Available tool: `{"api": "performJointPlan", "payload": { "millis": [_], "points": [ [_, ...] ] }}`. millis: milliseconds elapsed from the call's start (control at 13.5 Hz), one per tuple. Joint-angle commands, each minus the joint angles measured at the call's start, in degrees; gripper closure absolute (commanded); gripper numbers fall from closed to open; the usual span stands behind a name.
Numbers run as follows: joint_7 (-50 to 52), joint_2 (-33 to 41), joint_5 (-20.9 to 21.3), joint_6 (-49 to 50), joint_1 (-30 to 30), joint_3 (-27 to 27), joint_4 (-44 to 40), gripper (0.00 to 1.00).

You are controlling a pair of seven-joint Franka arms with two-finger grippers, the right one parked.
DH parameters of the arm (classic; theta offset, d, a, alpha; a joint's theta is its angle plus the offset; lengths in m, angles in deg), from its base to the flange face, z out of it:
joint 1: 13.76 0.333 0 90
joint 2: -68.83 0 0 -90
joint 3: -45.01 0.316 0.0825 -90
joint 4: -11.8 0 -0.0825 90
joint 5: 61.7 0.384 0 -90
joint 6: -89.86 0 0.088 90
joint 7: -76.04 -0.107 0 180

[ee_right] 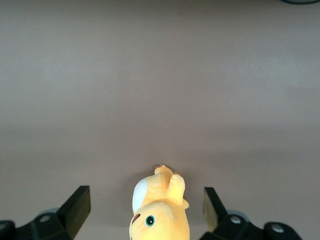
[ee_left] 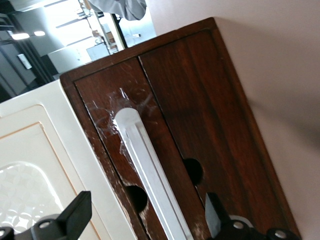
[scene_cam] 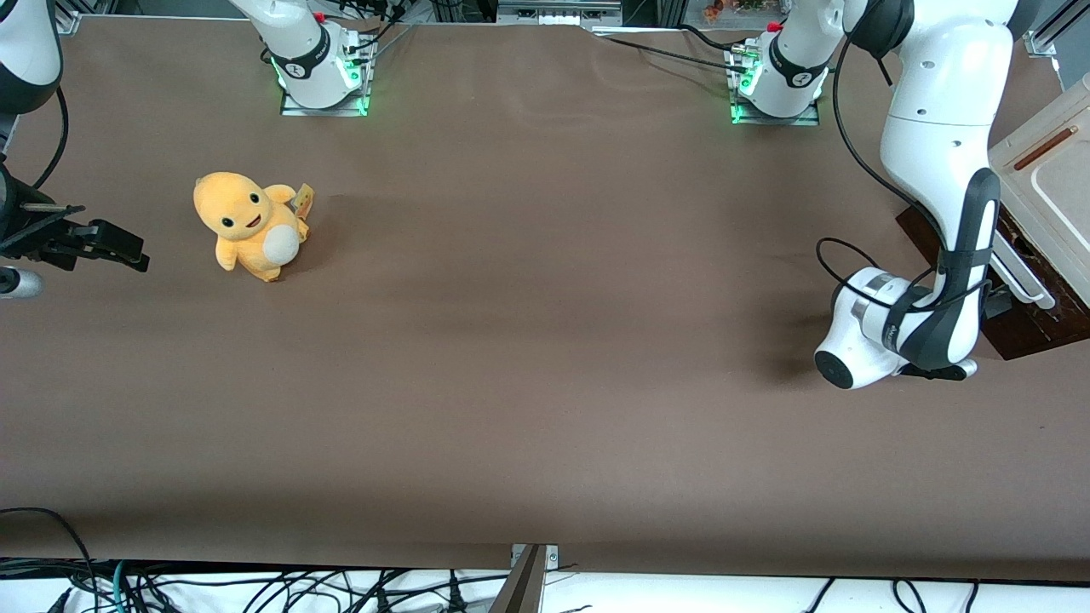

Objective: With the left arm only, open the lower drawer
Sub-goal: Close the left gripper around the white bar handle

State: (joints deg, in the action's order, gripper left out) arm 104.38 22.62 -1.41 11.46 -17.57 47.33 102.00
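I read the task as barely started: the lower drawer (ee_left: 210,120) looks fully closed, its front flush with the panel next to it, so reach, grasp and pull are all left. It sits in the dark wooden cabinet (scene_cam: 1035,328) at the working arm's end of the table, with the cabinet's beige recessed top (scene_cam: 1056,183) above. In the left wrist view I see 2 dark drawer fronts side by side, and only 1 long white bar handle (ee_left: 150,170), which lies on the front nearer the beige top; I can't tell from here whether the lower drawer has its own bar. The left arm (scene_cam: 937,153) is folded down from its base, forearm dropping steeply, wrist bent toward the cabinet front. The gripper (ee_left: 145,220) hangs just in front of the cabinet face, fingers spread wide and released, 1 tip on each side of the white bar, gripping nothing; contact with the wood isn't evident. My call: line up on the correct front, close on a bar, then pull straight out. A yellow plush toy (scene_cam: 249,226) sits toward the parked arm's end, well apart.
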Motion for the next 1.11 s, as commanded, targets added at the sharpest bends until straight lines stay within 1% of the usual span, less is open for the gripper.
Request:
{"api": "performJointPlan", "payload": {
  "millis": [0,444,519,667,815,963,1037],
  "points": [
    [0.7,-2.0,3.4,1.1,1.3,-0.1,-1.1,0.0],
    [0.9,-4.0,7.4,1.0,4.2,-0.1,-1.0,0.0],
    [1.1,-4.4,8.2,0.9,4.3,-0.1,-1.0,0.02],
    [1.1,-4.9,8.4,0.9,4.9,-0.1,-1.0,0.07],
    [1.2,-4.9,8.5,0.8,4.9,-0.1,-1.0,0.16],
    [4.2,-4.9,8.5,0.6,5.0,-0.1,-1.0,0.39],
    [4.5,-5.4,8.5,0.6,5.0,-0.1,-1.0,0.47]
  ]
}}
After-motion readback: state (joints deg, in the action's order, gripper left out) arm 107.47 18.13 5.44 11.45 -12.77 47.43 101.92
